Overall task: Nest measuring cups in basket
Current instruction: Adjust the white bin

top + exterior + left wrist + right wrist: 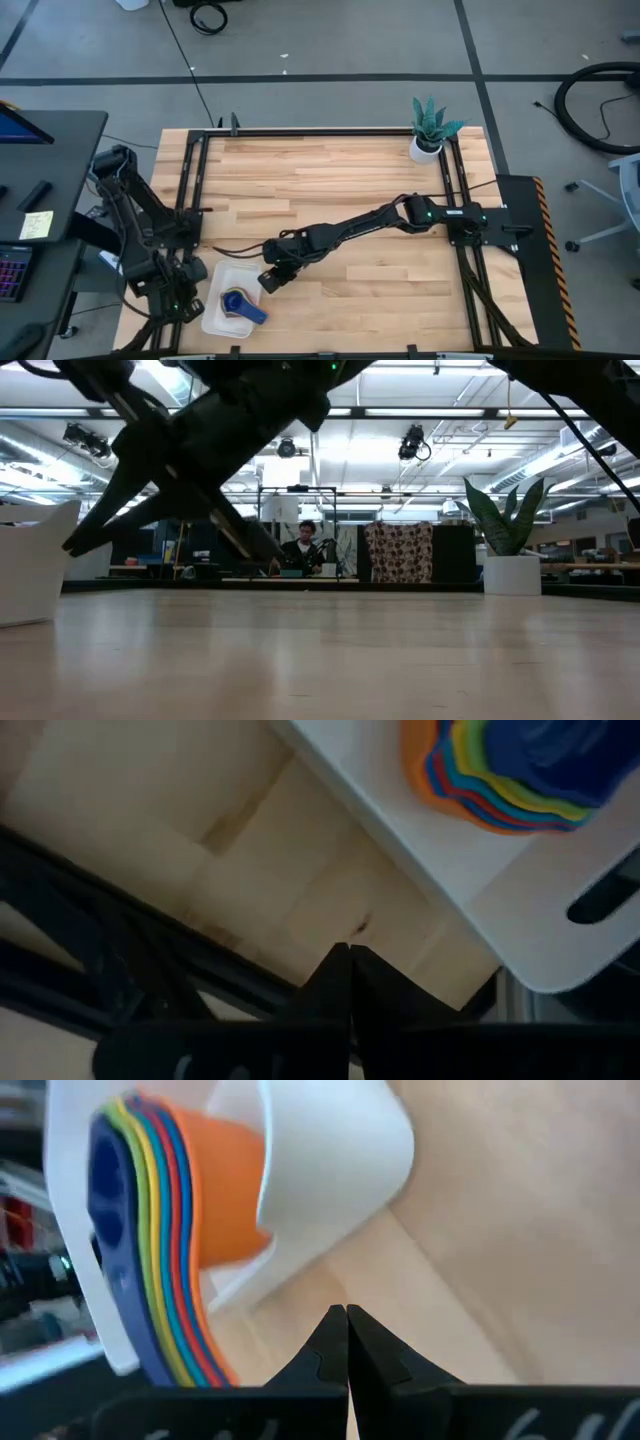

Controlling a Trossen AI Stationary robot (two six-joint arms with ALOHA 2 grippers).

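Measuring cups (240, 304) sit stacked one inside another in the basket (222, 280), lower left of the overhead frame, dark blue cup on top with its handle pointing lower right. From my right wrist the stack (150, 1240) shows as layered rims: dark blue, yellow, green, red, light blue, orange outermost, lying against the white basket wall (330, 1160). My left wrist view catches the same stack (510, 770) at upper right, cut off by the frame edge, with the basket's handle slot (605, 900) showing.

My right gripper (272, 281) hangs just beside the basket's right edge, arm stretched across the table from the right. Its fingers (330, 1345) are pressed together, tips meeting, nothing between them. My left gripper (187, 300) waits just left of the basket at the table's lower left corner, fingers (335, 970) likewise closed and empty.

Wooden table (330, 190) is bare through the middle. Potted plant (430, 130) stands at upper right, well apart from the basket. Black frame rail (195, 190) runs along the left side.

Low view: my dark arm (200, 440) fills the upper left, blocking much behind it. Basket edge (35, 560) barely shows at far left; cups not visible there. Plant pot (512, 573) at right. A seated person (303, 548) in the room beyond, too small to make out further.
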